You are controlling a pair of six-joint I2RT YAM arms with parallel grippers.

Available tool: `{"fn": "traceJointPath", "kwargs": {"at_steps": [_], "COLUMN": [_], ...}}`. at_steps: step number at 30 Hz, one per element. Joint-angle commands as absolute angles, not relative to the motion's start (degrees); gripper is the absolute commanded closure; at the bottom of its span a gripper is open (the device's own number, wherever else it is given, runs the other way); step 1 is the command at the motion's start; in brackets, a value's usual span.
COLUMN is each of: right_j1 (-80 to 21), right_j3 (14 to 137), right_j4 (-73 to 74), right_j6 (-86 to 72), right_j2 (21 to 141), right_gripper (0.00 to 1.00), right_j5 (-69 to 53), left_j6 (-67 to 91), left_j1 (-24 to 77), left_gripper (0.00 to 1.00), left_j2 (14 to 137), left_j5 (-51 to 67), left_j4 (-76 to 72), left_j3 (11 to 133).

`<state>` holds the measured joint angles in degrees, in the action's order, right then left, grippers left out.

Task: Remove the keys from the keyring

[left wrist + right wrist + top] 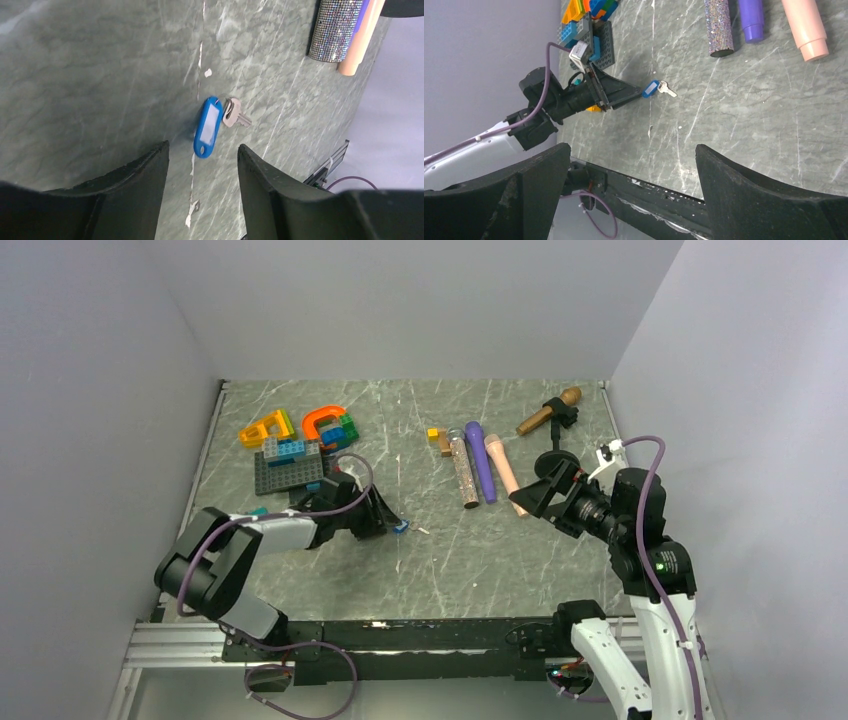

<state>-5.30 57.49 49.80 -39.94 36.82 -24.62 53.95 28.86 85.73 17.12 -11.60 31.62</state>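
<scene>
I see the left gripper (202, 150) low over the table (90, 75), with its two dark jaws standing moderately apart and gripping nothing; the keyring (207, 127), a small bright-blue oval tag with a pale label window, lies flat on the marbled green surface, its near end reaching into the gap between the tips, and in the wrist view bare table shows on either side of it; a single silver key (235, 114) sits against the tag's far end, its blade angled away to the right of that view; from overhead, the keyring and key lie left of the table's middle, just in front of the left arm, with the pile of toy bricks (295, 445) behind that arm near the far left; the right gripper (631, 150) is spread wide and empty, held above the right side of the table and well apart from the keyring; a glittery silver tube (464, 475), a purple tube (480, 462) and a pink tube (503, 472) lie side by side between the two arms, nearer the right one.
</scene>
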Motion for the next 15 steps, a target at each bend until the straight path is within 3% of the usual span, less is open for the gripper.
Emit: {"fn": "traceJointPath", "kwargs": {"at_steps": [1, 15], "right_j1": [-5.24, -5.22], "right_j3": [59.94, 59.44], "right_j4": [50.03, 49.0], "right_j6": [-38.7, -37.53], "right_j2": [37.66, 39.24], "right_gripper": [0.0, 0.0], "right_j5": [-24.79, -25.85], "left_j6": [54.89, 54.88], "left_j1": [28.81, 30.35], "left_gripper": [0.44, 0.6], "left_j2": [89.56, 93.66], "left_j5": [20.58, 22.92], "left_j4": [-15.23, -15.44], "left_j3": [34.79, 37.12]}}
